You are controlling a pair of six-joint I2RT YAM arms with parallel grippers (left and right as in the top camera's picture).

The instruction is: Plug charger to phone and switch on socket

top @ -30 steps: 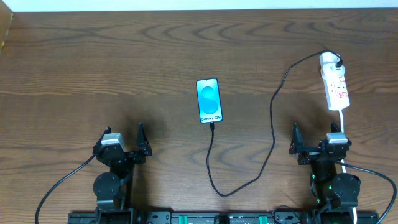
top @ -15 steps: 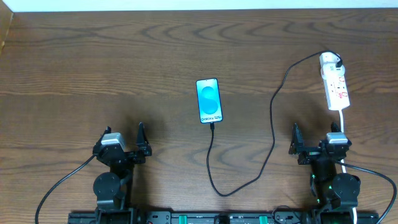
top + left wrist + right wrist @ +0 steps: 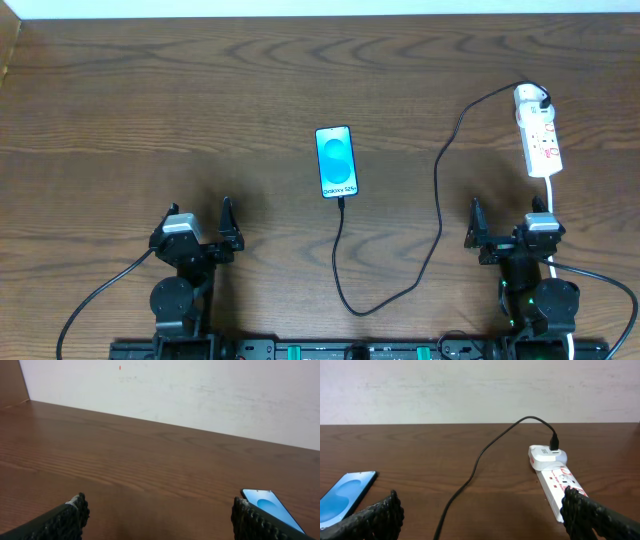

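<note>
The phone [image 3: 336, 162] lies flat mid-table, cyan screen up; it also shows in the left wrist view [image 3: 272, 508] and the right wrist view [image 3: 345, 496]. The black charger cable [image 3: 438, 205] runs from the phone's near end, loops toward me, then rises to the white adapter [image 3: 530, 98] seated in the far end of the socket [image 3: 541, 143]. The plug tip [image 3: 341, 201] touches the phone's bottom edge. In the right wrist view the cable [image 3: 470, 477] reaches the adapter [image 3: 545, 455] on the socket [image 3: 560, 487]. My left gripper [image 3: 198, 236] and right gripper [image 3: 508, 236] are open and empty, near the front edge.
The wooden table [image 3: 150, 110] runs back to a white wall [image 3: 200, 390]. The socket's white cord [image 3: 552, 192] trails toward me beside my right arm. A wooden side panel [image 3: 12, 382] stands at the far left.
</note>
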